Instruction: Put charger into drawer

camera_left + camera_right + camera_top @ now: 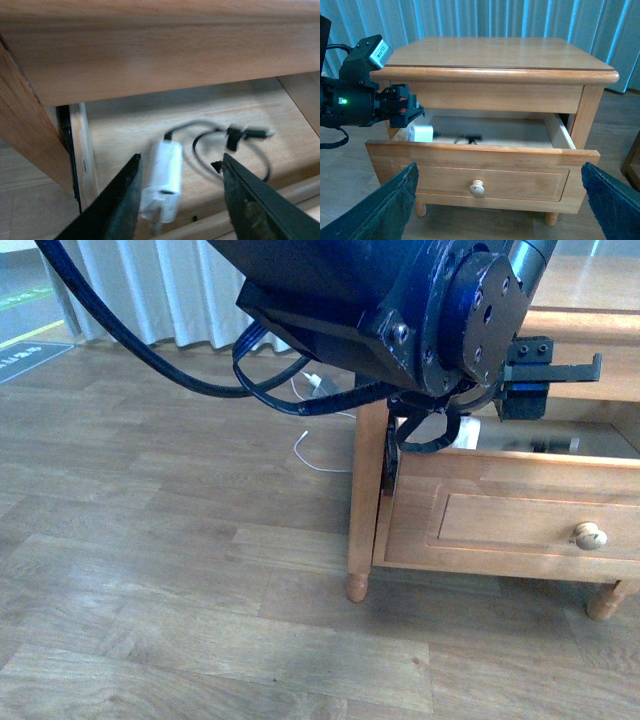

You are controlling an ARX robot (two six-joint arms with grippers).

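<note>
1 charger point(162, 180) w/ 1 blk cable point(233, 138), 1 drawer point(520, 175), 1 knob point(477, 188), 1 nightstand point(495, 52).

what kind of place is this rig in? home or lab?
Likely a home-style room, maybe a bedroom or a mock-up of one: a wooden nightstand with its drawer open, floor-length curtains behind, and wood-plank floor.
</note>
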